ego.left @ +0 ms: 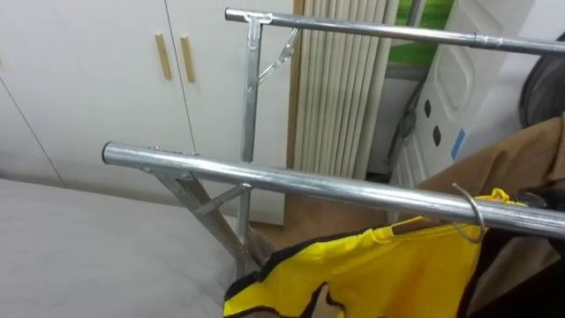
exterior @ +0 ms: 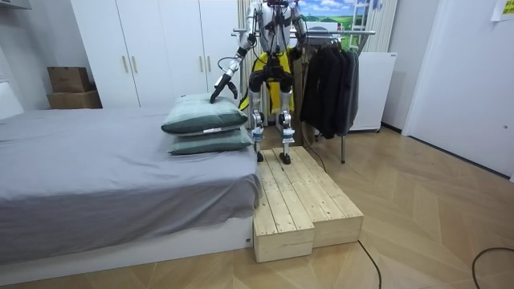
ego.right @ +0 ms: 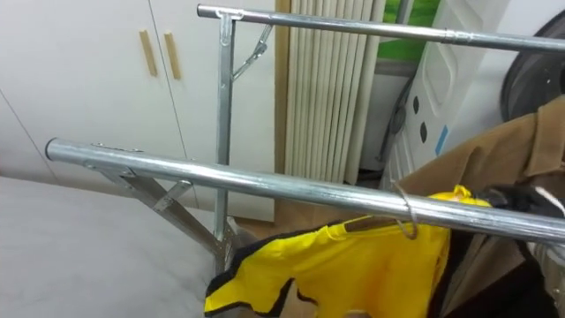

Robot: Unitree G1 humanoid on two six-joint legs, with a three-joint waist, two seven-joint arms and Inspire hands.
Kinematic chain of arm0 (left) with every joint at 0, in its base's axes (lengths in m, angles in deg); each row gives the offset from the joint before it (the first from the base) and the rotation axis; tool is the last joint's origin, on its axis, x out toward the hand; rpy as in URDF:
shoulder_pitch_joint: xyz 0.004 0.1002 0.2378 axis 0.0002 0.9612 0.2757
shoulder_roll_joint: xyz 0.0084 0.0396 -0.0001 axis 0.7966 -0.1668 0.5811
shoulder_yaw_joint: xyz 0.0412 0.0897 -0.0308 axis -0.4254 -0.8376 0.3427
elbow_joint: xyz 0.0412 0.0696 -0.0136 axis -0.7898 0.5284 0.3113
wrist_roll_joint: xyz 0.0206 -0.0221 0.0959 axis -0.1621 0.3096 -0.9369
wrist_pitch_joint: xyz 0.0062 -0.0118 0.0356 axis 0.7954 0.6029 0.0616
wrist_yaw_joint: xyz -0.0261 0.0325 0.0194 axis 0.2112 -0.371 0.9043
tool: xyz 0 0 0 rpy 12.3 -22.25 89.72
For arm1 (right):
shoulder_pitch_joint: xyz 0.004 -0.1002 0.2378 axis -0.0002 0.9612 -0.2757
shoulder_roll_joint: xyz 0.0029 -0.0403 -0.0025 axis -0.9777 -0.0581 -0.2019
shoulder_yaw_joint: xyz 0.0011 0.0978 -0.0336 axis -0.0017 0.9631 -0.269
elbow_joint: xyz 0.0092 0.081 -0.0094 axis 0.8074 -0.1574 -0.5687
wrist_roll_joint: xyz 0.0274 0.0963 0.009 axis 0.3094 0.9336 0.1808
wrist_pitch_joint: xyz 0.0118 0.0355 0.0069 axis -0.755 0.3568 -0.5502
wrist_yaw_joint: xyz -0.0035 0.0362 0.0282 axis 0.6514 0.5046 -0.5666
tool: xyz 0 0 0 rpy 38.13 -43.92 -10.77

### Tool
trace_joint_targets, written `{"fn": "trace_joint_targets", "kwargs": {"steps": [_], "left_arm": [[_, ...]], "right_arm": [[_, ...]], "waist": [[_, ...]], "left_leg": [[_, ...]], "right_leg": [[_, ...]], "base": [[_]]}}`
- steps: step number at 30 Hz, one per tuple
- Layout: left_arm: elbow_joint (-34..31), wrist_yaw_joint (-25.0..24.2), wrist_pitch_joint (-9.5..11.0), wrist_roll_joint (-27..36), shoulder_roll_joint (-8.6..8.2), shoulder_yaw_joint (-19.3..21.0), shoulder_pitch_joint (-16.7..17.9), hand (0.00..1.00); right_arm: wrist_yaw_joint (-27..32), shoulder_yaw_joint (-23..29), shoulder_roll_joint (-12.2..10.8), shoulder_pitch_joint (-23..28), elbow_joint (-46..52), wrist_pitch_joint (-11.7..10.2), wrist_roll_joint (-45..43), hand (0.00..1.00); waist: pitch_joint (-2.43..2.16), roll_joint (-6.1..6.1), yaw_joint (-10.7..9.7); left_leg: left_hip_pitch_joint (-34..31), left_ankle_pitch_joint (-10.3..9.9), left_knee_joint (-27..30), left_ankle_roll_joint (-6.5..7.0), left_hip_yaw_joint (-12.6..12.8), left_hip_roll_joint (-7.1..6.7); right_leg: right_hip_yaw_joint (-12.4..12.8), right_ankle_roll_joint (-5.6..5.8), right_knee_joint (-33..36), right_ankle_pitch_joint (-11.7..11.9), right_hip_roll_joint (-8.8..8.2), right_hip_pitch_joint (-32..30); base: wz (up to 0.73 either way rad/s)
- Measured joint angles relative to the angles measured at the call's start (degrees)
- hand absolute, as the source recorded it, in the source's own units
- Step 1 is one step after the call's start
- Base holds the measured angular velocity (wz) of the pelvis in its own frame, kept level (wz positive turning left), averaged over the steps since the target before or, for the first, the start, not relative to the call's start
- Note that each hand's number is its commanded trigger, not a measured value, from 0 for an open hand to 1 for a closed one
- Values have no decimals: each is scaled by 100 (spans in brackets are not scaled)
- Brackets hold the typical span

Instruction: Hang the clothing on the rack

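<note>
Both eye views look down from the robot's head, close over the near metal rail [ego.left: 291, 181] and the yellow garment [ego.left: 388, 265]. The room view faces the robot from across the room, past the bed [exterior: 104, 160], and shares the same clothes rack [exterior: 361, 33].

The garment [ego.left: 388, 265] hangs on the near rail [ego.left: 265, 177], far rail [ego.left: 397, 31] behind.

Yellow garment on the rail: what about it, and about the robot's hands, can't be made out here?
Yellow garment: eye views, lower part cut off by the bottom edge.
Hanger hook: sits over the rail; cloth hides the hanger's body.
Left hand: room view, too small to judge.
Dark shape by the rail: cut off by the right edge; hand or cloth, unclear.
</note>
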Motion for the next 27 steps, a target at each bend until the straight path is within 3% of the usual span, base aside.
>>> {"fn": "trace_joint_targets", "kwargs": {"steps": [3,11,15,25,27], "left_arm": [[0,78,7,14,0,17,0,0],[51,422,7,279,-136,217,3,0],[54,433,7,358,-142,290,5,0],[189,562,8,455,-183,435,6,0],[190,591,100,449,-183,426,-12,0]], "right_arm": [[134,0,-1,42,196,-62,-1,0],[340,398,-248,1342,1606,-44,-195,0],[366,404,-258,1591,1843,-41,-304,0],[253,631,-848,2552,1915,-46,-306,0],[160,630,-858,2637,1790,-48,-188,0]], "waist": [[-1,-17,13],[29,-100,-29],[28,-104,-62],[19,-88,-131],[20,-82,-154]], "left_leg": [[24,15,-20,15,10,3],[96,1,-76,-21,151,28],[108,-12,-76,-26,184,33],[246,-93,-75,-89,323,93],[246,-102,-76,-94,324,94]], "right_leg": [[21,-5,-6,-3,5,11],[131,-23,-16,-18,3,10],[192,-23,-22,-18,15,10],[272,-50,-63,-18,37,105],[274,-51,-63,-23,36,102]], "base": [[-1],[-9],[-4],[-7],[-3]]}}
